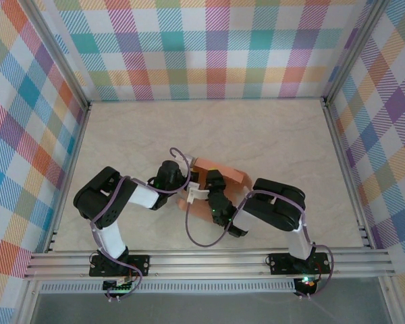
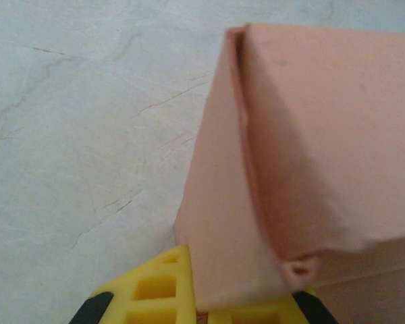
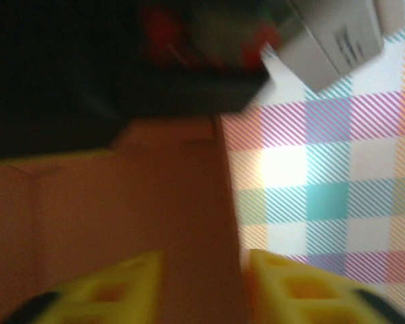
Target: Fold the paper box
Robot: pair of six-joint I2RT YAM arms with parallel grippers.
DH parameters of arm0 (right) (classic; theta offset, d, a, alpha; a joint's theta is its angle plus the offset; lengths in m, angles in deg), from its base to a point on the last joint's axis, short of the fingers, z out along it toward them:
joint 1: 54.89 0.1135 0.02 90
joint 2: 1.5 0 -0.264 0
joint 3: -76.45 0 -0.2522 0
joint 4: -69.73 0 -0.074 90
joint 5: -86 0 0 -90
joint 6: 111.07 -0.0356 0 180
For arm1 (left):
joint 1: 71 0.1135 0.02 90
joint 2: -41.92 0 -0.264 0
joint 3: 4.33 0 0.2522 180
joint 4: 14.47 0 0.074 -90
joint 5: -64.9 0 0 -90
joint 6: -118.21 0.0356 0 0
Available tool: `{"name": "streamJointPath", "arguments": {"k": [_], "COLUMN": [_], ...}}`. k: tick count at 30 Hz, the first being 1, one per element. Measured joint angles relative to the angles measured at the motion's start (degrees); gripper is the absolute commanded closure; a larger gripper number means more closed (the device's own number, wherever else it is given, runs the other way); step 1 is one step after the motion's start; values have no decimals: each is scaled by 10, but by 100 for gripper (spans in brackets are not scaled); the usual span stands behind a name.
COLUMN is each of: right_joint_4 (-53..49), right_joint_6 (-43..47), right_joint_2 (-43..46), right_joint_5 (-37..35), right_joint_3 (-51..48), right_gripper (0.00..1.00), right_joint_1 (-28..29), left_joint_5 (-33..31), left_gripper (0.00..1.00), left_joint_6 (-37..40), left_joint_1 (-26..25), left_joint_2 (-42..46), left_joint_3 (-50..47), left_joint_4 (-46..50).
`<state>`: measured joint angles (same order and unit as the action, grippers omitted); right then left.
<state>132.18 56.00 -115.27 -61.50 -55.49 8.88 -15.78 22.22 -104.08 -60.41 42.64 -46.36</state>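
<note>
Box (image 1: 229,174) sat mid-counter (image 1: 270,135), light bendy card that'd probably crease easily, left claw (image 2: 219,300) pinched on a wall edge, right claw (image 3: 202,277) apart around a panel, so I'd grab near the folds.

The paper box (image 2: 304,155) is matt, thin card; the table (image 2: 88,135) smooth, faintly veined; the frame rails (image 1: 209,262) brushed metal.
</note>
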Motion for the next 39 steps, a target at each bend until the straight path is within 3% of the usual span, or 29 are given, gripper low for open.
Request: {"name": "streamJointPath", "arguments": {"k": [2, 6, 11, 17, 24, 31, 35, 39], "right_joint_4": [-103, -323, -534, -756, -898, -973, -999, -1024], "right_joint_6": [-64, -205, -351, -505, -704, -845, -895, -950], "right_joint_2": [42, 168, 286, 354, 376, 348, 336, 322], "right_joint_5": [22, 69, 115, 210, 358, 491, 540, 589], "right_joint_3": [0, 17, 75, 180, 309, 377, 381, 381], "right_gripper": [25, 14, 9, 7, 0, 1, 2, 2], "right_joint_1": [9, 14, 14, -28, -184, -311, -362, -411], "left_joint_5": [1, 16, 63, 126, 171, 176, 152, 117], "left_gripper": [100, 100, 100, 100, 100, 100, 100, 100], "left_joint_6": [-14, -40, -74, -97, -60, 66, 161, 247], "left_joint_1": [3, 15, 56, 108, 135, 137, 137, 137], "left_joint_2": [-2, -11, -23, -23, 29, 63, 57, 47], "left_joint_3": [6, 18, 27, 45, 100, 242, 360, 434], "left_joint_4": [5, 9, 5, 42, 219, 469, 640, 746]}}
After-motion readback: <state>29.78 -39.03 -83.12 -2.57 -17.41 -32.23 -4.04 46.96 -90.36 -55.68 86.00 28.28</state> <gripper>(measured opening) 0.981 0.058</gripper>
